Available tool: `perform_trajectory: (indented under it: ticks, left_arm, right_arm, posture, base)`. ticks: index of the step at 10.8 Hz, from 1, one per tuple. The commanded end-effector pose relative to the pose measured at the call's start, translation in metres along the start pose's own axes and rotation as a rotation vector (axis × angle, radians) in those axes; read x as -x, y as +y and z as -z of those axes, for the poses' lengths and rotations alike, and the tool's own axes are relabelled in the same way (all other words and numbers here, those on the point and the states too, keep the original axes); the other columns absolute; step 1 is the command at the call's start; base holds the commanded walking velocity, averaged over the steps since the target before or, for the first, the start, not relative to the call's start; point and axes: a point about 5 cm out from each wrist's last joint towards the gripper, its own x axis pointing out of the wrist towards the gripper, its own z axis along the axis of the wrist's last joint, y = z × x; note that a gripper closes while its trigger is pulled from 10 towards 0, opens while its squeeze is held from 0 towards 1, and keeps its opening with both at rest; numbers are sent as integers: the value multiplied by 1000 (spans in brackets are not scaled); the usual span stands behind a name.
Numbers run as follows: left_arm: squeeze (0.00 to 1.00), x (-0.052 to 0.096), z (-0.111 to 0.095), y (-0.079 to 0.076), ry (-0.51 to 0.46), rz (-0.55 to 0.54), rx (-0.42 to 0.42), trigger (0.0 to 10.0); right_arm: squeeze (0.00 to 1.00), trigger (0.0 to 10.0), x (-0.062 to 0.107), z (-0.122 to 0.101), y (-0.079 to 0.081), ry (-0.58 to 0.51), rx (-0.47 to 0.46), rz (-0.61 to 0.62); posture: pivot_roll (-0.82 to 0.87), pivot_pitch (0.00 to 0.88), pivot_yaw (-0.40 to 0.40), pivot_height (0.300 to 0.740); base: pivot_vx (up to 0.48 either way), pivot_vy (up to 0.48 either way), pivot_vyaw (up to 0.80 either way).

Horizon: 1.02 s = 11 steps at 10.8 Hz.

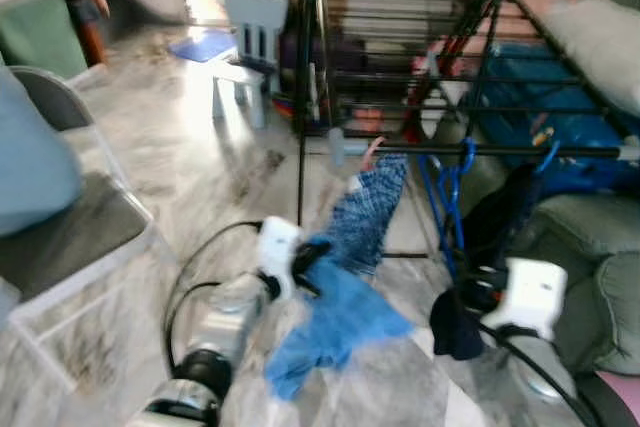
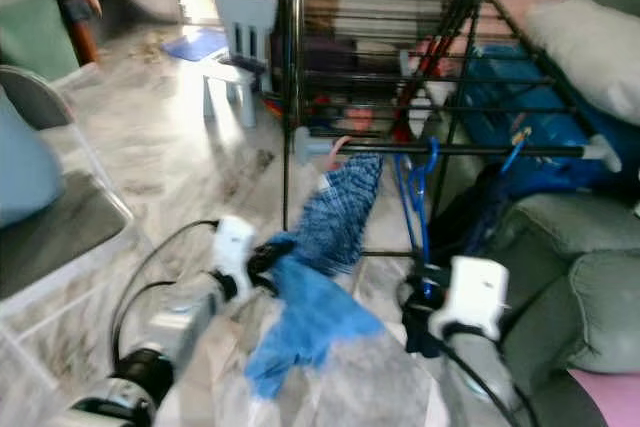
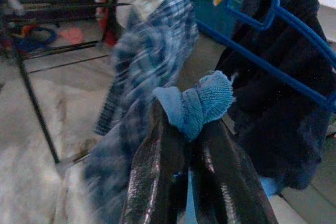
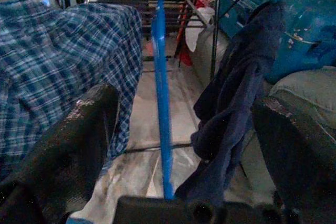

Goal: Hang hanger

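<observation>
In your left eye view everything is blurred; the left claw (image 1: 312, 259) sits at a light blue cloth (image 1: 335, 322) below the checked shirt (image 1: 372, 209), which hangs from the drying rack (image 1: 440, 77). A blue hanger (image 1: 450, 197) hangs on the rack's front rail beside a dark garment (image 1: 505, 212).

Your left wrist view shows the claw pinching a bunch of that cloth (image 3: 202, 103).

Your right wrist view shows the right claw (image 4: 189, 145) spread wide, with the hanger's blue bar (image 4: 163, 98) running between its fingers (image 4: 79, 140); contact is unclear.
</observation>
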Motion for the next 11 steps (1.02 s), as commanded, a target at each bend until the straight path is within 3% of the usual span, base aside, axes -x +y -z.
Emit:
perform_trajectory:
  ticks: [1, 5, 11]
  left_arm:
    - [0, -9, -8, -11, -24, 36, -10, 10000]
    - [0, -9, -7, -11, -19, 33, -12, 10000]
    - [0, -10, -6, -13, -12, 36, -28, 10000]
  right_arm:
    - [0, 10000, 0, -1, -7, 6, 12, 5]
    - [0, 10000, -3, 5, 1, 52, 25, -81]
    - [0, 10000, -9, 18, 23, 153, 5, -258]
  posture:
    - [6, 0, -70, 740]
    - [12, 0, -73, 740]
    - [13, 0, -72, 740]
  base:
    - [334, 0, 0]
    - [306, 0, 0]
    - [0, 0, 0]
